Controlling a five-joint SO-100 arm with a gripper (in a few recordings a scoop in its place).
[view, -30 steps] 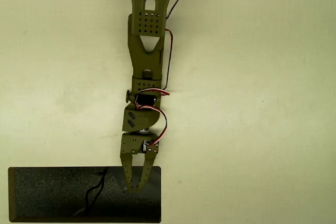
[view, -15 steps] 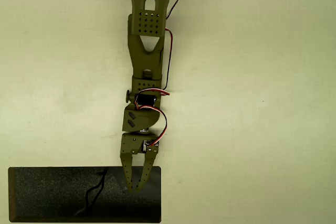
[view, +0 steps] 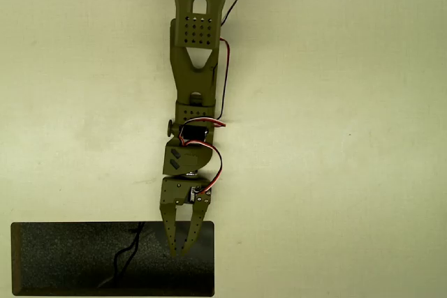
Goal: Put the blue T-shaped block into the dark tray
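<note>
No writing can be read anywhere in the overhead view. The olive arm (view: 194, 68) reaches from twelve o'clock toward six, red and black wires (view: 213, 155) looping along it. Its pincer (view: 183, 249) hangs over the dark tray (view: 63, 259) at the tray's three o'clock end, fingers drawn narrow, tips nearly meeting, nothing visible between them. Pale surface (view: 349, 137) all round.

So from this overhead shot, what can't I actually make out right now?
- Gripper: fingertips converge over the dark tray; any gap or held block is too small to tell.
- Tray floor beneath the gripper: hidden by it.
- Arm: cut off by the top edge.
</note>
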